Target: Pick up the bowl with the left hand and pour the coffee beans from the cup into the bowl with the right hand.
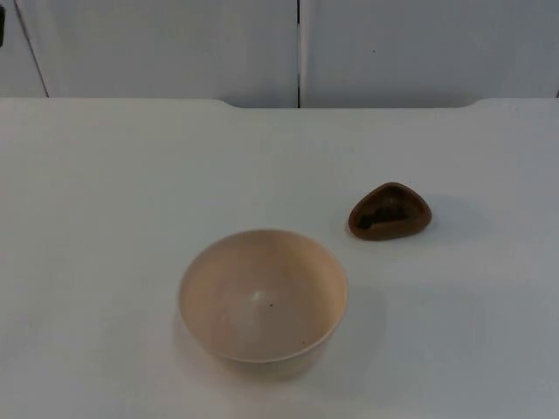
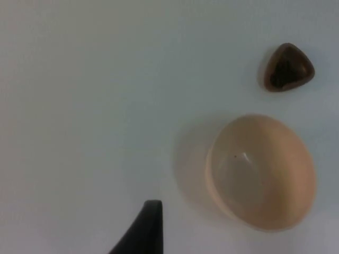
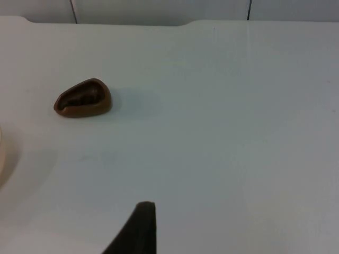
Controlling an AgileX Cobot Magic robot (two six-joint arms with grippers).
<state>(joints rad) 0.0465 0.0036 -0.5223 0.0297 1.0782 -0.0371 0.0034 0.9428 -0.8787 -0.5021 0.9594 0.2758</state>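
A cream bowl (image 1: 262, 294) stands upright on the white table (image 1: 105, 175), near the front and middle, with just a tiny dark speck inside. A small brown cup (image 1: 390, 211) of rounded-triangle shape sits behind it to the right, with dark coffee beans in it. My left gripper (image 2: 145, 227) hovers well above the table, apart from the bowl (image 2: 262, 172) and the cup (image 2: 288, 67). My right gripper (image 3: 139, 227) is also raised, some way from the cup (image 3: 83, 98), and the bowl's rim (image 3: 1, 153) is just in sight.
The grey partition wall (image 1: 297, 48) closes off the table's far edge, with a dark vertical seam in it. Bare white table top surrounds the bowl and cup on all sides.
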